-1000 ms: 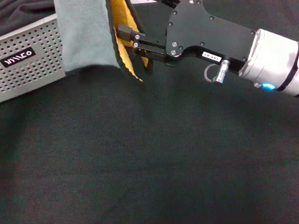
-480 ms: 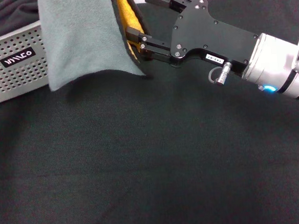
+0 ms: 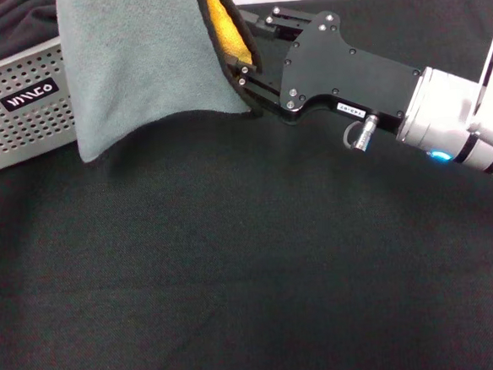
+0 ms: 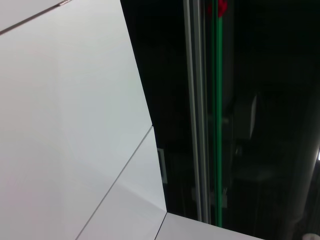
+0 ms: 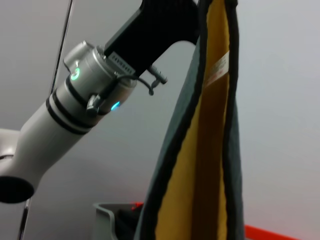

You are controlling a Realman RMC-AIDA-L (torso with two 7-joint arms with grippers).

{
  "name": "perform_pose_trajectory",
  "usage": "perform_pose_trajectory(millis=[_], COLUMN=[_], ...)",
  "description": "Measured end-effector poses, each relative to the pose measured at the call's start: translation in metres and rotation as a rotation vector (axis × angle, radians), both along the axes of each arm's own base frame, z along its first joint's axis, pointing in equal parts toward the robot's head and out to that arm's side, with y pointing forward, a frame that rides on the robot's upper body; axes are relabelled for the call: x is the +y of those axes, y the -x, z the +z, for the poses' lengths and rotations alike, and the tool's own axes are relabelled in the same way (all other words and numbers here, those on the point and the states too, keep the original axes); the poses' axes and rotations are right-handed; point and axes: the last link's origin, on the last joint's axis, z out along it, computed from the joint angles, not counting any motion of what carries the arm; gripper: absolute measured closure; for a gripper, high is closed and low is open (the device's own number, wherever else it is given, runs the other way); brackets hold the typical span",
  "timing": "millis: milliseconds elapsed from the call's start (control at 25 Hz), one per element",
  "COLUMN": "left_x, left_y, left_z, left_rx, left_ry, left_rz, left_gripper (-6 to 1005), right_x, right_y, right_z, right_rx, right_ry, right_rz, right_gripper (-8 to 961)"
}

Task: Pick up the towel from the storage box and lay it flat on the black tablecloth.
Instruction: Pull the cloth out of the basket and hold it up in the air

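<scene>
Pretty even overhead light; a soft shadow gets cast under the towel (image 3: 137, 66) onto the black tablecloth (image 3: 235, 262), nothing's blurred.

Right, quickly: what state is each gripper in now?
Left gripper: not in view.
Right gripper: partly open, closing on the towel.

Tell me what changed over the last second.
The hanging towel swung and spread wider across the storage box, its grey face now hiding most of the yellow. The right gripper moved a little lower. Box and black tablecloth stayed put.
</scene>
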Motion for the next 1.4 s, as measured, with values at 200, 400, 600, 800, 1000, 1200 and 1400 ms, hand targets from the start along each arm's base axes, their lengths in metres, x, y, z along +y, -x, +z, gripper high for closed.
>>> perform_pose_trajectory(millis=[200,400,600,800,1000,1200,1400], left_x=[0.000,0.000,-0.001,-0.001,-0.002,-0.002,-0.002], left_y=[0.000,0.000,0.003,0.005,0.006,0.006,0.006], left_z=[0.000,0.001,0.003,0.004,0.004,0.003,0.002], left_rx=[0.001,0.001,-0.007,-0.013,-0.013,-0.012,-0.012], left_ry=[-0.002,-0.012,-0.027,-0.032,-0.035,-0.033,-0.028], left_rz=[-0.002,0.002,0.011,0.018,0.021,0.020,0.019], left_gripper=[989,989,988,988,988,988,988], right_x=[0.000,-0.002,-0.005,-0.006,-0.010,-0.011,-0.010], right_y=[0.000,0.000,-0.002,-0.003,-0.006,-0.006,-0.006], right_z=[-0.003,-0.003,-0.004,-0.003,-0.001,0.000,-0.001], right_rx=[-0.013,-0.016,-0.016,-0.008,0.000,-0.004,-0.012], right_ry=[0.002,-0.003,-0.009,-0.008,-0.019,-0.038,-0.039], right_rz=[0.001,0.009,0.015,0.013,0.013,0.018,0.020], right_gripper=[528,564,669,761,811,859,907])
